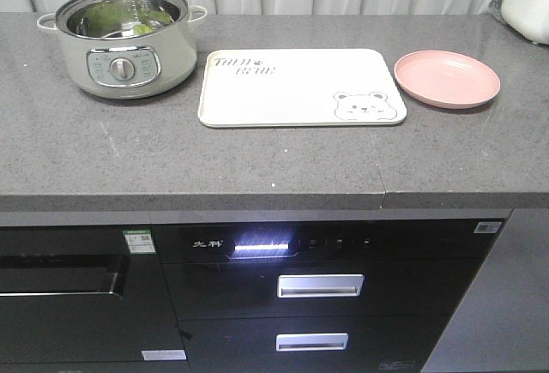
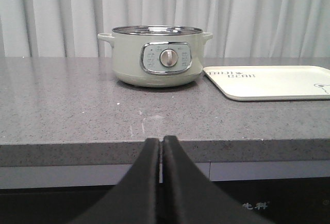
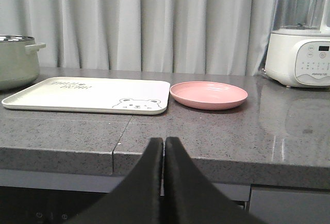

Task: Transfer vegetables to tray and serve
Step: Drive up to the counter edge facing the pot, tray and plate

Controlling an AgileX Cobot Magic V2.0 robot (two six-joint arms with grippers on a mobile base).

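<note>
Green vegetables [image 1: 129,20] lie inside a pale green electric pot [image 1: 124,40] at the counter's back left; the pot [image 2: 157,55] faces the left wrist view, its contents hidden there. The cream bear tray [image 1: 300,87] lies flat mid-counter, bare; it shows as tray [image 2: 268,81] and tray [image 3: 87,93] in the wrist views. My left gripper [image 2: 161,140] is shut with nothing in it, held off the counter's front edge. My right gripper [image 3: 163,140] is likewise shut on nothing, in front of the counter edge, facing the tray's right end.
A round pink plate [image 1: 446,77] sits right of the tray. A white blender appliance [image 3: 299,54] stands at the far right back. Grey curtains hang behind. Below the counter [image 1: 257,159] are a dark oven front and drawers with handles [image 1: 319,285].
</note>
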